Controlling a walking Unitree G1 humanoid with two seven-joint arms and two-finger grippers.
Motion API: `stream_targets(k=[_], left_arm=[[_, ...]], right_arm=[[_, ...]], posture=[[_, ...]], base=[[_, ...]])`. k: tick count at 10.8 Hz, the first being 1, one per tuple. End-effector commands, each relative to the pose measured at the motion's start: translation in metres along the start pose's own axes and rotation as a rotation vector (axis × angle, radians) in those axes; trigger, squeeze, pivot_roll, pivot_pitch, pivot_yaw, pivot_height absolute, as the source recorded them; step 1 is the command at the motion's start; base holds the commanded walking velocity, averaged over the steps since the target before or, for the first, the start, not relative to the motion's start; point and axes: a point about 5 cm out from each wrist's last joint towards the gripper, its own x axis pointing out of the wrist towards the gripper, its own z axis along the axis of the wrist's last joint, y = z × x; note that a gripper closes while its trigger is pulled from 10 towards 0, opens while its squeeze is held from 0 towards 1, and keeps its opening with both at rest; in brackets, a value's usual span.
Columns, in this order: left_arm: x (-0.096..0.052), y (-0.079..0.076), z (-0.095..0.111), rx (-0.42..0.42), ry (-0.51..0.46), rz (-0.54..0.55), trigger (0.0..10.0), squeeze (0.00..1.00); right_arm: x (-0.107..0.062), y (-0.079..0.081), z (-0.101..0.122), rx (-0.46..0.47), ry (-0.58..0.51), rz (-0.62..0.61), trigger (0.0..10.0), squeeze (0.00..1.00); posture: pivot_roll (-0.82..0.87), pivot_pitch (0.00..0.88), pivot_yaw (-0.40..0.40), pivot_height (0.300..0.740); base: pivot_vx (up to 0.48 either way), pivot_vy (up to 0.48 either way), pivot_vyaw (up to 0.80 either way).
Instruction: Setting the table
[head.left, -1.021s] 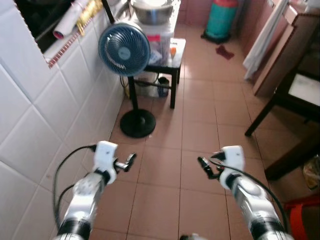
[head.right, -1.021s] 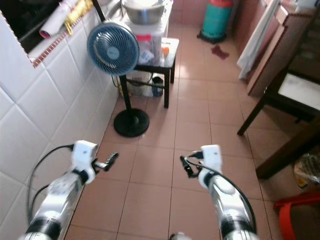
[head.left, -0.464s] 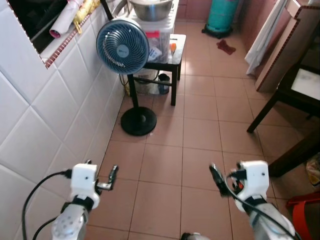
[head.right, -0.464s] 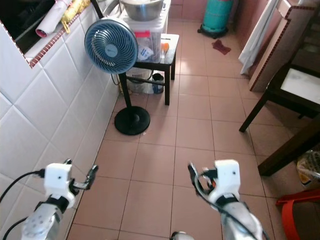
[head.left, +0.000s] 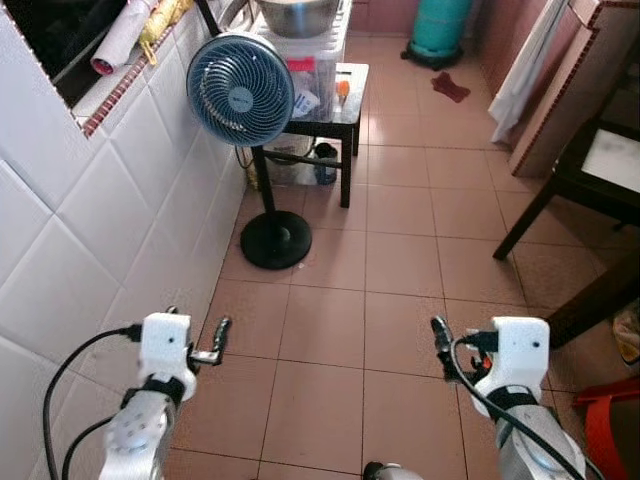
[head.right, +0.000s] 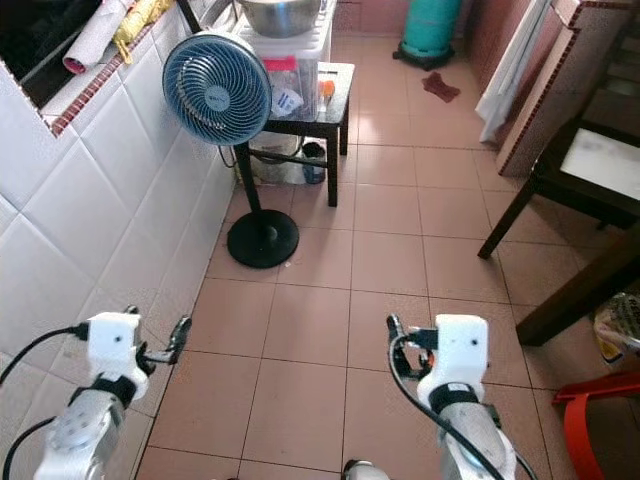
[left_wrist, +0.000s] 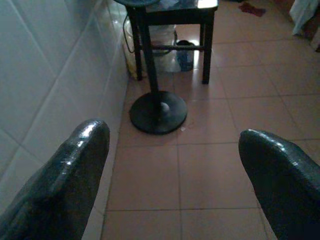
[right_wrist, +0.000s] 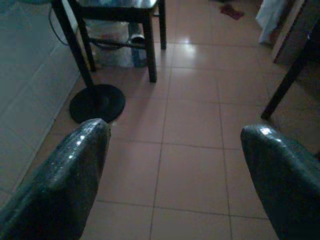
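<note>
Both grippers hover empty over the terracotta floor tiles (head.left: 330, 330). My left gripper (head.left: 217, 338) hangs low on the left near the tiled wall, its fingers (left_wrist: 75, 165) spread wide with only floor between them. My right gripper (head.left: 440, 338) hangs low on the right, also open, its fingers (right_wrist: 80, 160) far apart. A dark wooden chair (head.left: 607, 165) with a pale seat stands at the right edge, well ahead of the right gripper. No tableware can be made out.
A blue fan (head.left: 240, 88) on a black round base (head.left: 275, 245) stands by the white tiled wall (head.left: 90, 230). Behind it a small black side table (head.left: 345, 105) carries a plastic box and a metal bowl (head.left: 297, 12). Green cylinder (head.left: 445, 25) far back, red stool (head.left: 612, 430) bottom right.
Both arms have drawn back toward me, spreading a little further apart. The view has shifted slightly. The fingers stay spread.
</note>
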Motion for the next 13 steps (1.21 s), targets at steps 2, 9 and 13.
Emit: stream_targets(k=[2, 9, 13], left_arm=[[0.000, 0.002, 0.005, 0.024, -0.022, 0.018, 10.0, 0.00], [0.005, -0.005, 0.018, -0.023, -0.018, 0.026, 10.0, 0.00], [0.011, -0.004, 0.026, -0.030, -0.014, 0.075, 10.0, 0.00]], right_arm=[[0.004, -0.001, 0.007, -0.004, 0.004, -0.019, 10.0, 0.00], [0.011, 0.000, 0.014, -0.002, -0.004, -0.010, 10.0, 0.00], [0.018, -0.002, 0.017, -0.021, -0.006, -0.019, 10.0, 0.00]], posture=[[-0.16, 0.163, 0.038, 0.740], [-0.15, 0.163, 0.028, 0.740], [-0.16, 0.144, 0.020, 0.740]], base=[[0.000, 0.000, -0.39], [0.000, 0.000, -0.77], [0.000, 0.000, -0.77]])
